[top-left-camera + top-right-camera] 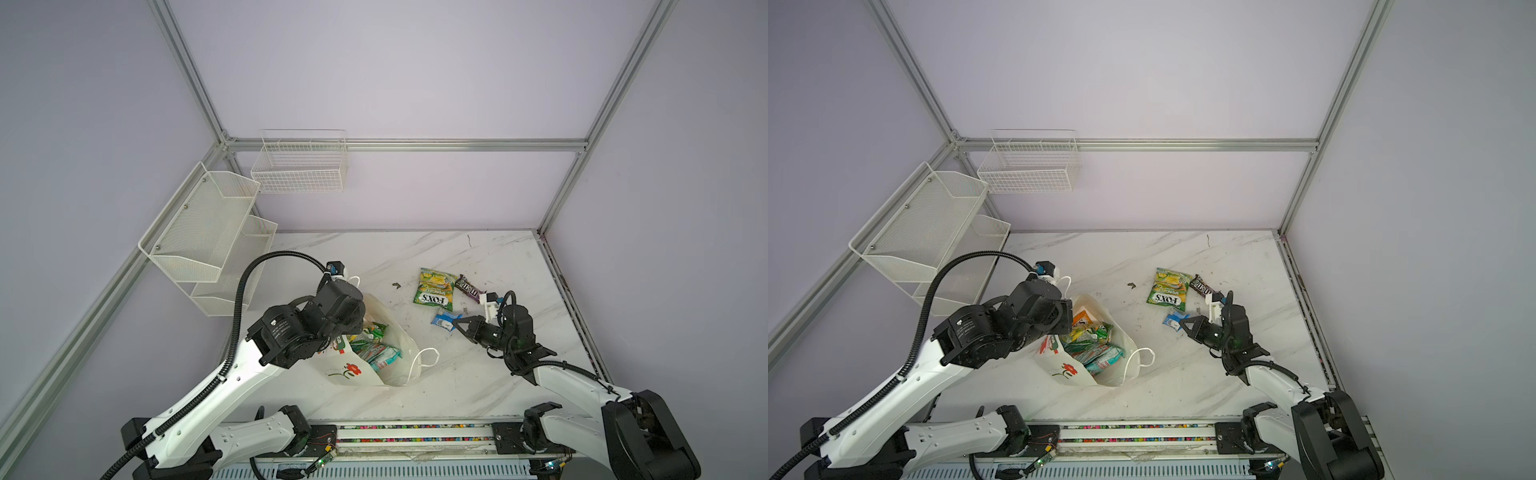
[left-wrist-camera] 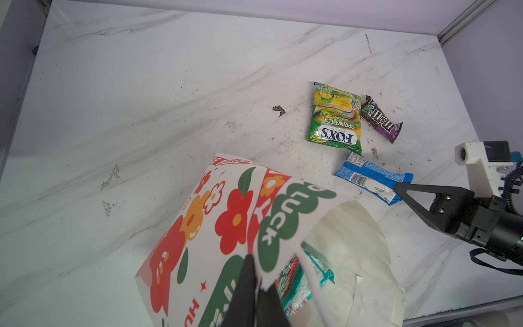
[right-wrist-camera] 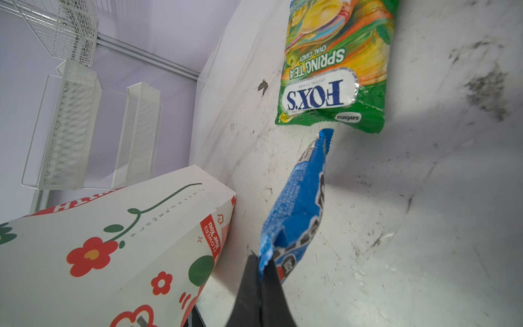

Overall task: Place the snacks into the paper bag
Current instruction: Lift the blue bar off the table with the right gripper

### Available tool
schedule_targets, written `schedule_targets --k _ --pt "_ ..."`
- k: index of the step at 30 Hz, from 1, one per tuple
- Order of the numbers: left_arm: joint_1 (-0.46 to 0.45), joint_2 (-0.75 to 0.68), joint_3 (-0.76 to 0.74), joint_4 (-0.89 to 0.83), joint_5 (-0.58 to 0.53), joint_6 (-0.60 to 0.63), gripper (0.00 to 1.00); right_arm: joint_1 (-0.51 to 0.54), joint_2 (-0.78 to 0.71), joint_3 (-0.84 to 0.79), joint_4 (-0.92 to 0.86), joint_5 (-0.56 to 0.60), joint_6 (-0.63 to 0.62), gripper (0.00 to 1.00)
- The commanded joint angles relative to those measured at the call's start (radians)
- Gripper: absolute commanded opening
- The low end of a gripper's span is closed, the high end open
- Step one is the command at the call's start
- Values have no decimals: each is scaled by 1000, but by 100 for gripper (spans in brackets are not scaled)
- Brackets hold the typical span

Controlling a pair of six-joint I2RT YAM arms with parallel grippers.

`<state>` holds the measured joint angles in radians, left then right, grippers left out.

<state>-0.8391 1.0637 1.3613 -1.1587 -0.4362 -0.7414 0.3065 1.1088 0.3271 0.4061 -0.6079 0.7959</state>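
You have three snacks outside one paper bag. Your left gripper clamps its rim. Your right gripper clamps the blue wrapper.

Bright, diffuse light throughout; the right gripper blurs close up, and a soft shadow crosses the table.

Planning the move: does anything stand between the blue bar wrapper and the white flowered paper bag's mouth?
Nothing visible does. Only bare marble table lies between the blue bar wrapper, pinched by the right gripper, and the white flowered paper bag, whose rim the left gripper holds.
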Motion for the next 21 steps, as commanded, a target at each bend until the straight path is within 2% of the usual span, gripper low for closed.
schedule_targets --k 1,21 --pt "0 -12 -5 108 -13 -18 0 -5 -39 21 -13 -27 6 0" --pt "0 5 16 113 -11 -6 0 -5 -209 89 12 -171 41 0"
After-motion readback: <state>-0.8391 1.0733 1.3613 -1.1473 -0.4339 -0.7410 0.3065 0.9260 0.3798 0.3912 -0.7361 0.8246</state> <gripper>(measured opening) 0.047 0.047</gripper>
